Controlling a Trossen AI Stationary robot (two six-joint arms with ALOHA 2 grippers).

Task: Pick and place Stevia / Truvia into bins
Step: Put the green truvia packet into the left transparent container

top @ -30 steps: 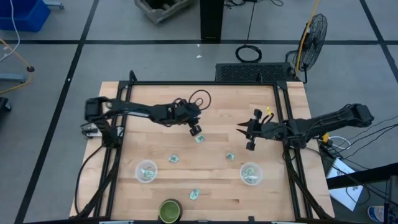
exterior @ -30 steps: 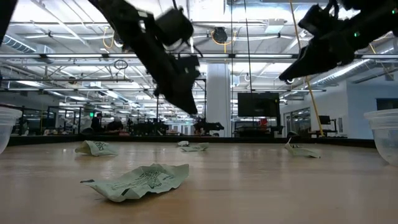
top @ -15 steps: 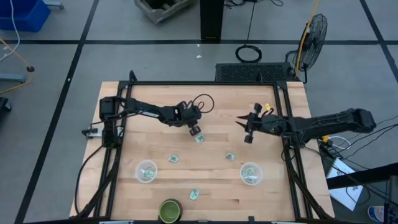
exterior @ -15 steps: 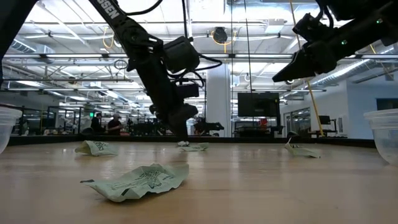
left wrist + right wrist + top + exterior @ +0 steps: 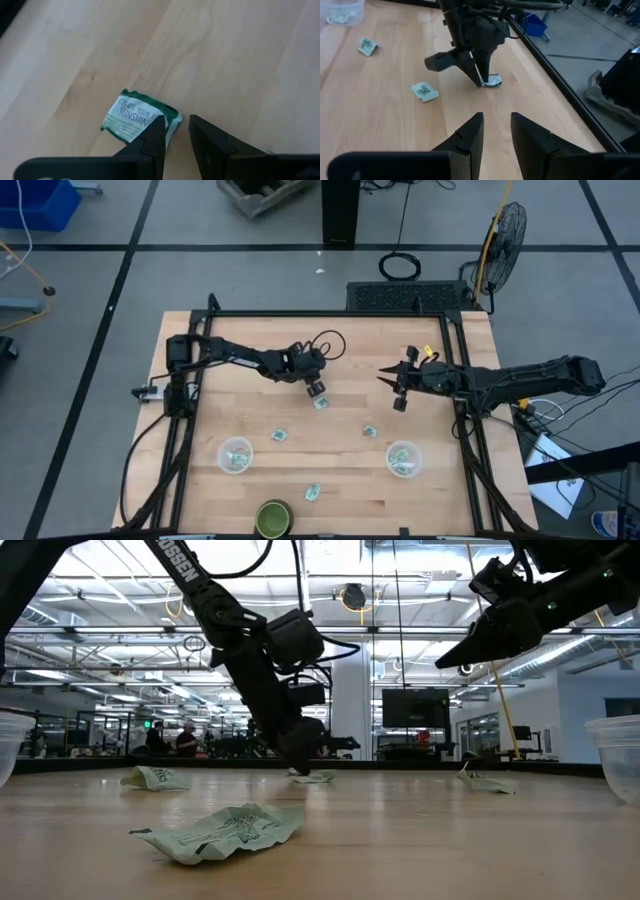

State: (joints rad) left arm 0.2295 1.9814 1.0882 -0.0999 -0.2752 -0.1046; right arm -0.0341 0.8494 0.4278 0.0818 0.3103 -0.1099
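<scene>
1. While the left gripper [image 5: 318, 391] hangs low over the middle of the counter [image 5: 340, 345], its fingers [image 5: 150, 145] stand slightly apart at one packet [image 5: 322, 403], the near edge of which sits between the tips; whether they touch it I cannot tell.
2. That packet [image 5: 137, 117] lies flat on the wood, green and white (printed side up in the left wrist view).
3. Off to the right, the right gripper [image 5: 398, 388] is raised above the counter with its fingers slightly apart and nothing between them.
4. Three more packets lie loose: one [image 5: 280, 436] just beside the left cup [image 5: 236, 455], one [image 5: 369, 431] near the right cup [image 5: 403, 459], and one [image 5: 313, 493] by the front edge, close to a dark green container [image 5: 272, 519].
5. Both clear cups stand upright toward the front, well apart, each with pale packets inside.
6. From the low view, the crumpled front packet [image 5: 225, 830] lies nearest, with the left gripper [image 5: 300, 755] down at the counter behind it.
</scene>
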